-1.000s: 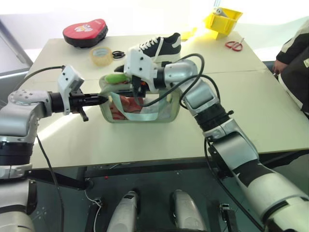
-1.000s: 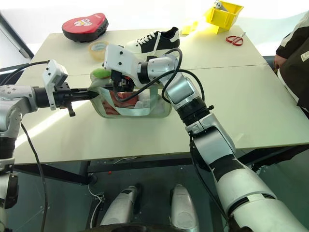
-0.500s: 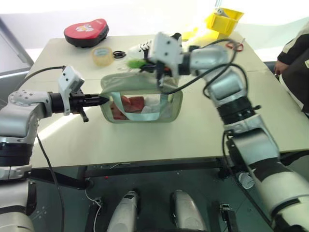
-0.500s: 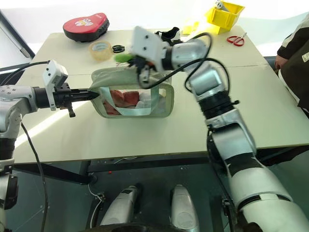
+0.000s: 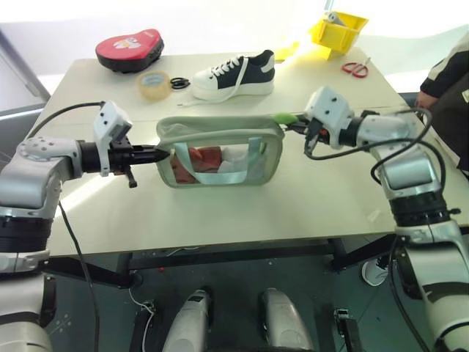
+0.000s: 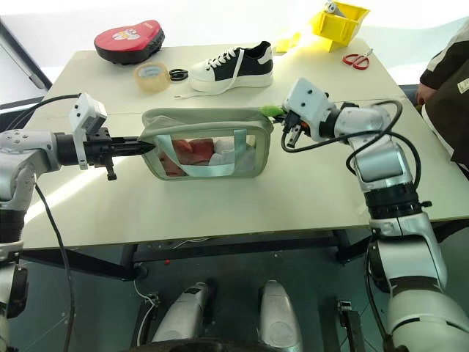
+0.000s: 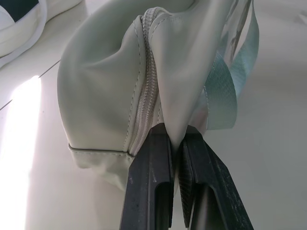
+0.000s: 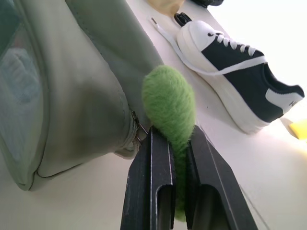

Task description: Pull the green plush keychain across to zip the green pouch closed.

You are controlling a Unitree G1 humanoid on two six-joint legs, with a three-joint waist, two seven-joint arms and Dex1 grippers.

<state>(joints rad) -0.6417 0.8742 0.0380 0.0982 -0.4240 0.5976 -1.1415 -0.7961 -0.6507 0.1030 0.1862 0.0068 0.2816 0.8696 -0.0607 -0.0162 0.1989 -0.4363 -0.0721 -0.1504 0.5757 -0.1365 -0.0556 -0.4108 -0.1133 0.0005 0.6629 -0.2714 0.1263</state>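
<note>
Already at the pouch's right end: green plush keychain, pinched between the closed fingers of the right gripper, just off the right corner of the green pouch. Opposite, left gripper clamped shut on fabric at the pouch's left end, beside the zipper seam. Pouch long axis running left to right along the table, mid-table, nearer than the sneaker. Zipper line looks drawn shut along its visible length; probably little or no travel left rightward, away from the anchoring left grip.
</note>
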